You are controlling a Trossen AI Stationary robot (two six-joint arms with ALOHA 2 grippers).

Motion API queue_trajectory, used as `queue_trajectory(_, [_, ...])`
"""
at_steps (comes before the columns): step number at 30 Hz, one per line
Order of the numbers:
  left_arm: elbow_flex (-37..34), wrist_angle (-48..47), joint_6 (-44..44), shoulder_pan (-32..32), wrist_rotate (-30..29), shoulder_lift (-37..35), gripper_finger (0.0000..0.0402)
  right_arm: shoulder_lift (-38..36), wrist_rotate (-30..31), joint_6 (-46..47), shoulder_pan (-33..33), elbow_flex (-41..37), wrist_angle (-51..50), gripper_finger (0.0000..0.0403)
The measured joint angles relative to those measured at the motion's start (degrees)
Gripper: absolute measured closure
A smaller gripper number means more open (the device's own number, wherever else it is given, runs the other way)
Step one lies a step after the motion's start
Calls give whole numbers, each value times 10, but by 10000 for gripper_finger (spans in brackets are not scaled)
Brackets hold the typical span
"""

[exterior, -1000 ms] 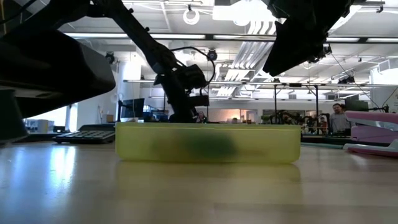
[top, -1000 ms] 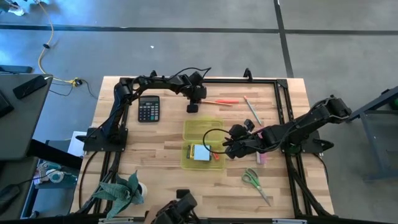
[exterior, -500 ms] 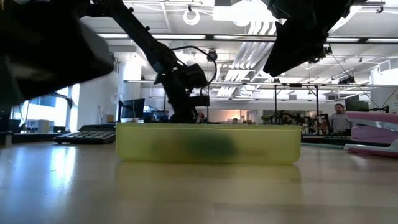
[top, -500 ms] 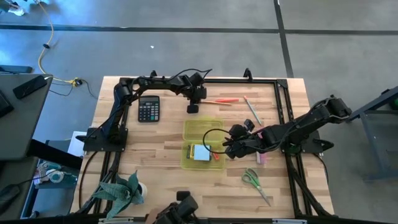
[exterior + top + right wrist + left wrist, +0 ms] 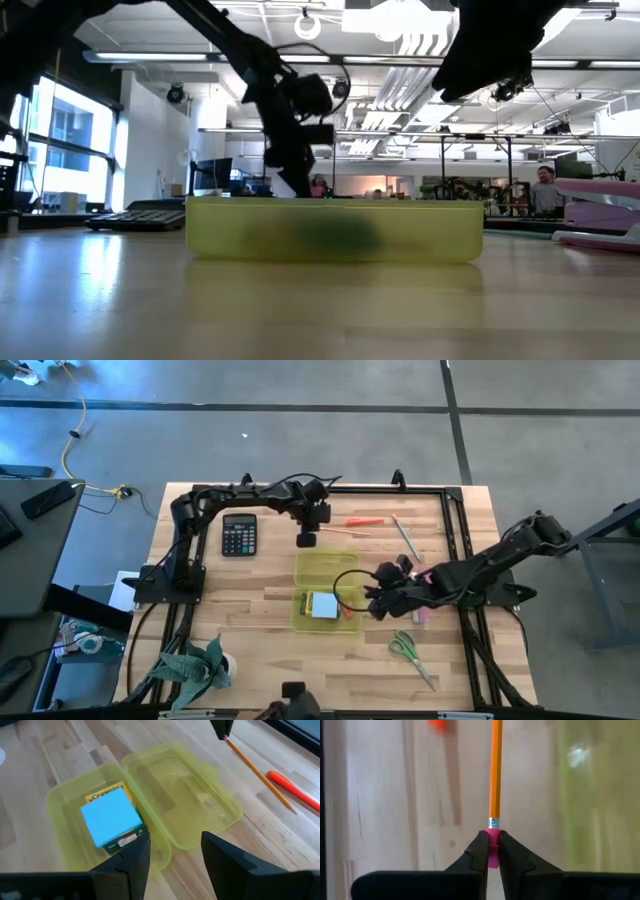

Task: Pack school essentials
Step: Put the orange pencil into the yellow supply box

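Orange pencil [image 5: 495,770] is clamped at its pink eraser end by the left gripper [image 5: 491,851], beside the case [image 5: 327,592]; it should be lifted level. The right gripper [image 5: 172,850] is held apart above it.

From overhead we are looking straight down on the table [image 5: 250,640]. At tabletop level we are facing the case [image 5: 333,230] and room. The left wrist is viewing a pencil [image 5: 495,770] close; the right is sharing the case.
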Motion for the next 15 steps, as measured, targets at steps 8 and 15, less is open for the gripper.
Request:
queue_trajectory(8, [-4,-29,-85,-56,-2,-59,387,-10,4,0,23,0,-1,238])
queue_trajectory(15, [-4,-73,-184,-120,-6,-104,387,-12,8,1,38,0,-1,238])
